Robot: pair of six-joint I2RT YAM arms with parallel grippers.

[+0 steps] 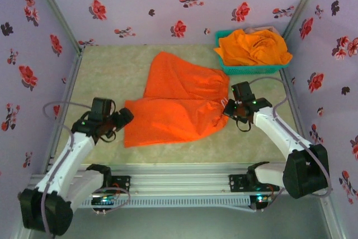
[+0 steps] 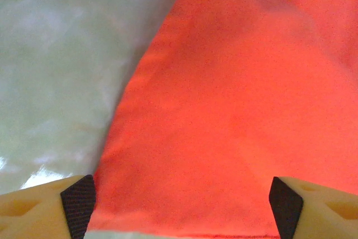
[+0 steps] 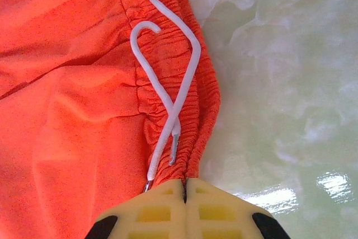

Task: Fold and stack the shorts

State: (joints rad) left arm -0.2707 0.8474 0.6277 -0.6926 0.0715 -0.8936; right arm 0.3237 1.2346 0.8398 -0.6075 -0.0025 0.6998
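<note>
One bright orange pair of shorts lies spread flat mid-table, legs toward the left, gathered waistband toward the right. A white drawstring crosses over that waistband. My right gripper is shut on the waistband's near corner, at the cloth's right edge. At the left leg's hem my left gripper is open, its fingers spread wide on either side of the orange cloth; from above it sits at the hem. More orange cloth is bunched in the basket. The pink-brown shorts show behind it.
A teal mesh basket stands at the back right corner, close behind the right arm. Floral walls close in the table on the left, back and right. Bare pale tabletop lies left of and behind the shorts.
</note>
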